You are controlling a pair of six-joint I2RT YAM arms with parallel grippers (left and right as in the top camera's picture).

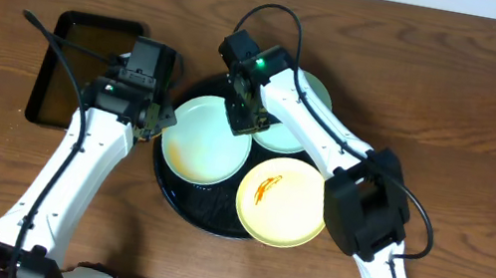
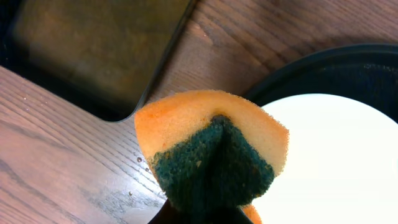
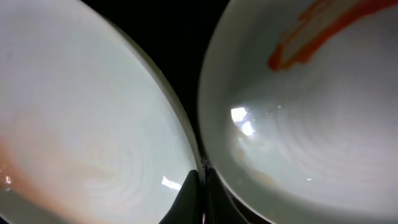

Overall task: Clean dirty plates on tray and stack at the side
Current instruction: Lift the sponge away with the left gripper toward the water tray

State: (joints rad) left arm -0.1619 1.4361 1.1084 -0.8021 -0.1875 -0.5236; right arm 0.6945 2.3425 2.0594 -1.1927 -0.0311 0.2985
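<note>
Nothing stacked yet — all three plates (image 1: 209, 140) lie on the tray (image 1: 166, 184), sauce-smeared. Left jaws clamp a sponge (image 2: 211, 152) beside the tray; right jaws closed on the left plate's rim — all wiping remains.

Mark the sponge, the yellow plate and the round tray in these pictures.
sponge (image 2: 211, 155), left wrist view, on its green scouring side.
yellow plate (image 1: 293, 219), overhead view, on a clean part near its middle.
round tray (image 1: 188, 205), overhead view, on its bare black floor near the front edge.
</note>
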